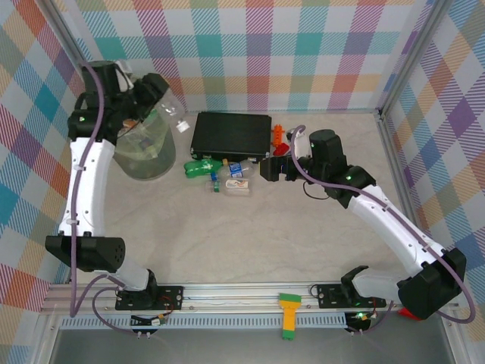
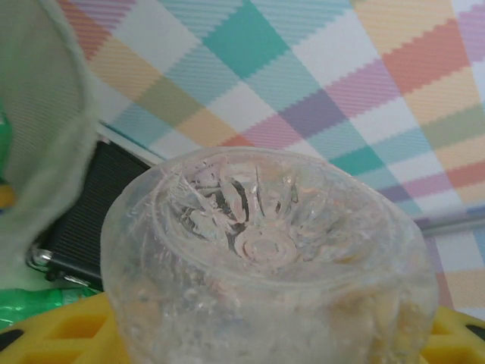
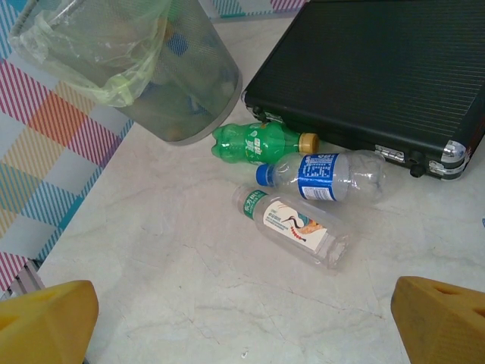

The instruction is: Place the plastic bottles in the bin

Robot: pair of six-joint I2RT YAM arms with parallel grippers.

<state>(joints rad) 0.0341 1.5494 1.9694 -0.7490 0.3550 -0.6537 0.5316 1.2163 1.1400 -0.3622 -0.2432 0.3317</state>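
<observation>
**Left gripper (image 1: pixel 157 97) grips a clear bottle (image 2: pixel 265 265) at the bin (image 1: pixel 148 155)**

The yellow fingers (image 2: pixel 53 337) are clamped on either side of the clear bottle, its base pointing toward the wrist. The bin's rim is just below and beside this gripper.

The right gripper (image 3: pixel 242 326) hovers with its fingers wide apart and nothing between them. Ahead of it three bottles lie on the table: white-label bottle (image 3: pixel 295 226) nearest, then blue-label bottle (image 3: pixel 326 176), then green bottle (image 3: pixel 254 142). The green bottle lies against the case (image 3: pixel 379 68), which is ahead to the right. The bin is ahead to the left.
</observation>
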